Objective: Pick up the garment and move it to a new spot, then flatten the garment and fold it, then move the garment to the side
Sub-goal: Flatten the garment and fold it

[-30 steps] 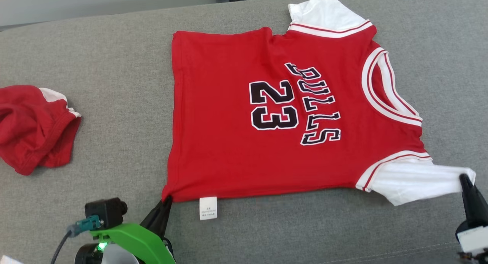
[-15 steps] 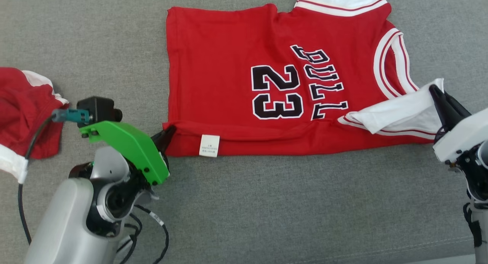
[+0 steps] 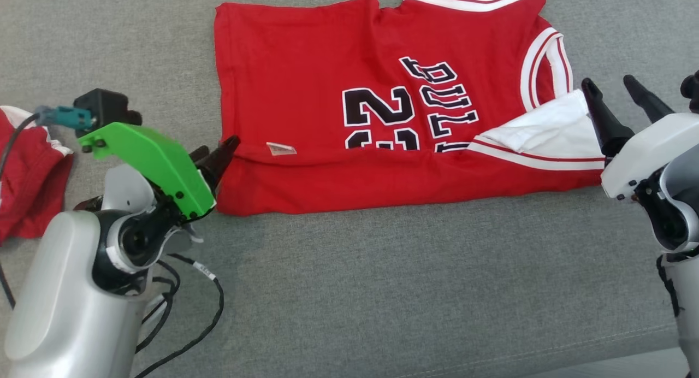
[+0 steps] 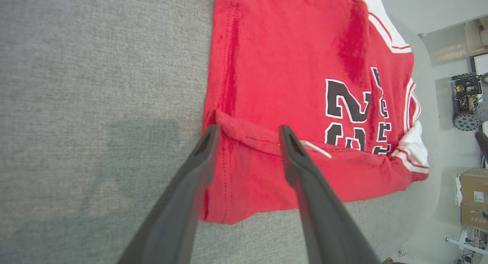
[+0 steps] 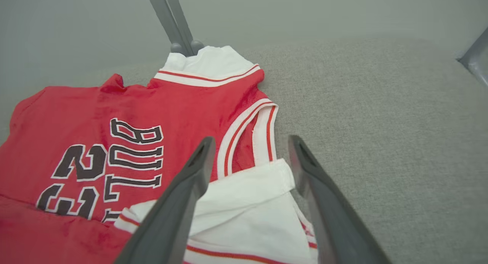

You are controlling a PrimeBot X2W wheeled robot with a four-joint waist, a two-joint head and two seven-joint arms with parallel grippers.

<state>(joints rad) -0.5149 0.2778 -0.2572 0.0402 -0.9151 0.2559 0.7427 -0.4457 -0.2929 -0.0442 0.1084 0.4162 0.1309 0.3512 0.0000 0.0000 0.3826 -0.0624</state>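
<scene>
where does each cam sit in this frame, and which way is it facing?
Head view: on the robot's head, facing forward and down at the jersey on the grey cushion; shows the left gripper with its forearm, and the right gripper.
Left wrist view: on the left wrist, looking along its own fingers at the jersey's folded-over bottom corner.
Right wrist view: on the right wrist, looking along its fingers at the folded white sleeve.
Shared: all three see the jersey's number print.

Jersey [image 3: 306, 66] on cushion [image 3: 382, 290], between left tool [image 3: 218, 146] and right tool [image 3: 607, 82]; other garment [image 3: 33, 170] far left.
</scene>
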